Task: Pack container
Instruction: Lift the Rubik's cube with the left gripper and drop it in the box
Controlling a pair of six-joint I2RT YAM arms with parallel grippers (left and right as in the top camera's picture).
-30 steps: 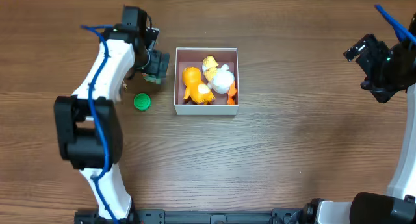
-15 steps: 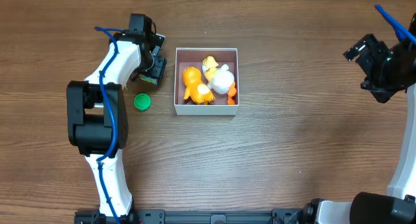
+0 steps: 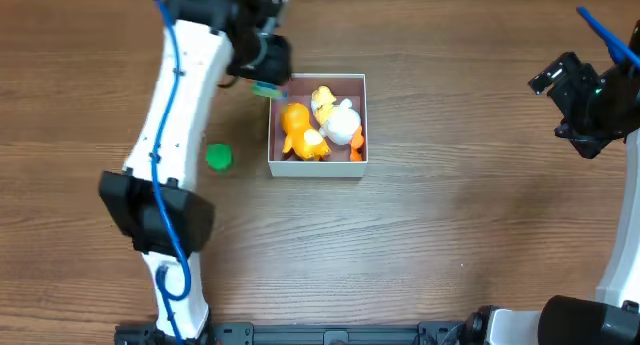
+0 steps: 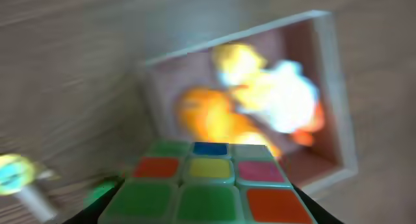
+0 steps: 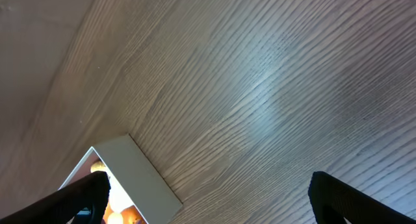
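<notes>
The container (image 3: 318, 167) is a white-walled box with a pink-brown interior at the table's middle. It holds an orange toy (image 3: 298, 128), a white toy (image 3: 342, 122) and a yellow toy (image 3: 322, 97). My left gripper (image 3: 266, 83) is shut on a puzzle cube (image 4: 207, 185) with green, red, yellow and blue tiles, held above the container's back left corner (image 4: 151, 71). My right gripper (image 3: 560, 80) is open and empty at the far right, raised above the table. The container's corner also shows in the right wrist view (image 5: 140, 175).
A small green cap-like piece (image 3: 218, 157) lies on the wood left of the container. In the left wrist view it is a green blur (image 4: 97, 193), with a blurred pale yellow-green thing (image 4: 16, 175) at the left edge.
My left arm lifted the cube from the table left of the container and swung it up and right to the box's back left corner. The right arm has not moved.
</notes>
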